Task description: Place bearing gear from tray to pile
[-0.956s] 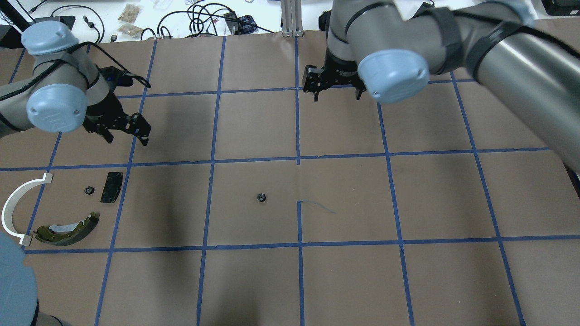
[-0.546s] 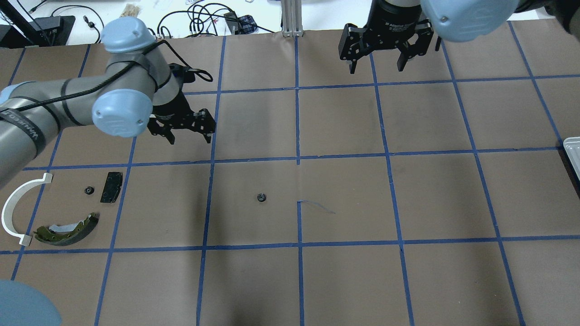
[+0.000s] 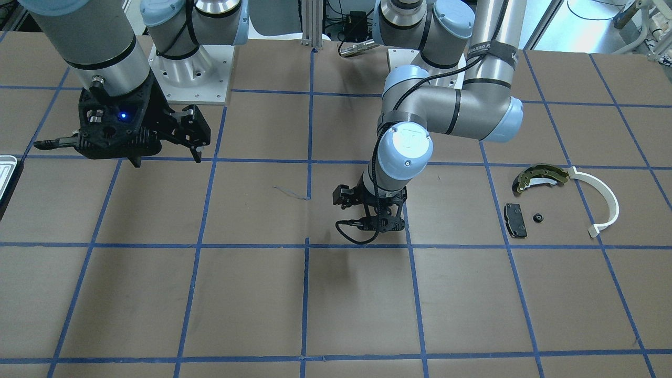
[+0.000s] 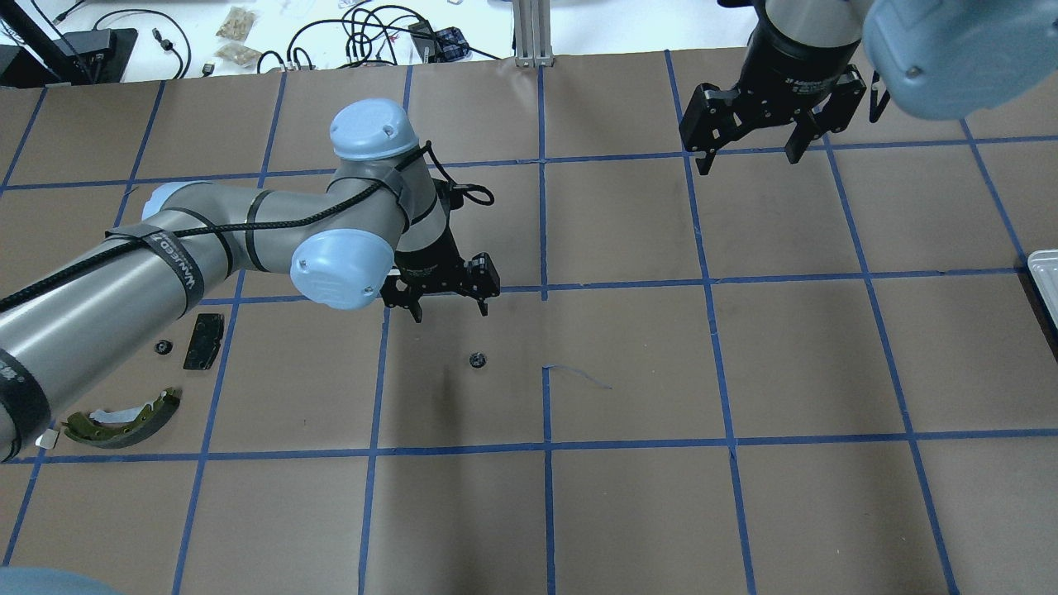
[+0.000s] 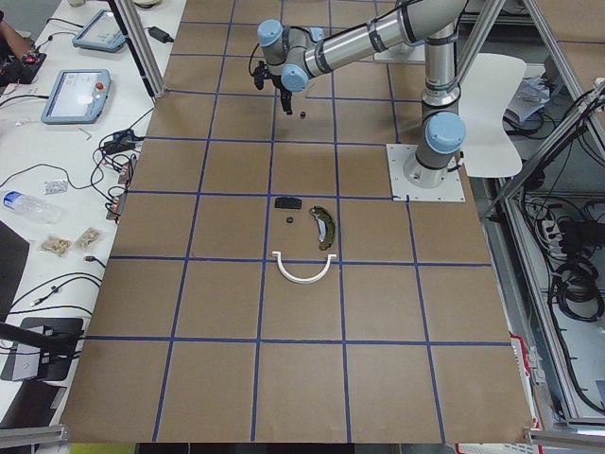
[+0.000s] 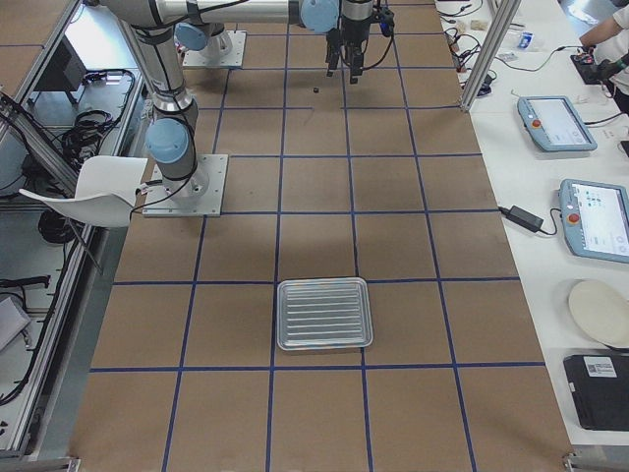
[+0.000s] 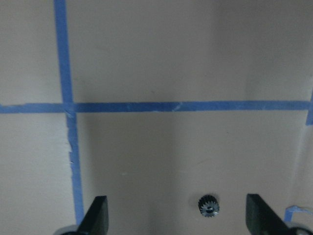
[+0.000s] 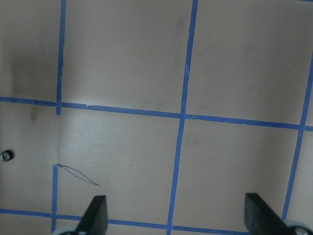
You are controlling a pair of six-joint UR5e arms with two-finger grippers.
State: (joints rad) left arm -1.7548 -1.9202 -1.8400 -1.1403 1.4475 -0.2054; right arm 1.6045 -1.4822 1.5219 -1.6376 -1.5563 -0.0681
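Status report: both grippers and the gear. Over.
Left gripper open, hovering by small black toothed gear lying on brown table. Right gripper open, empty. Nothing blocking the gear.

Arm tubes: you see smooth silver-grey cylinders on the left arm (image 4: 99,306) and right arm (image 3: 100,37).
Joint caps: rounded, pale blue caps (image 4: 340,270) with small screws.
Cable: a black cable (image 4: 475,197) follows your left arm under black straps (image 4: 178,264) lettered in white.
Grippers: left gripper (image 4: 450,315) and right gripper (image 4: 750,165) are black, two-fingered.
Wrist housing: black, showing you a blue light (image 3: 122,115).
Base plates: pale metal squares (image 3: 173,86) with screws.
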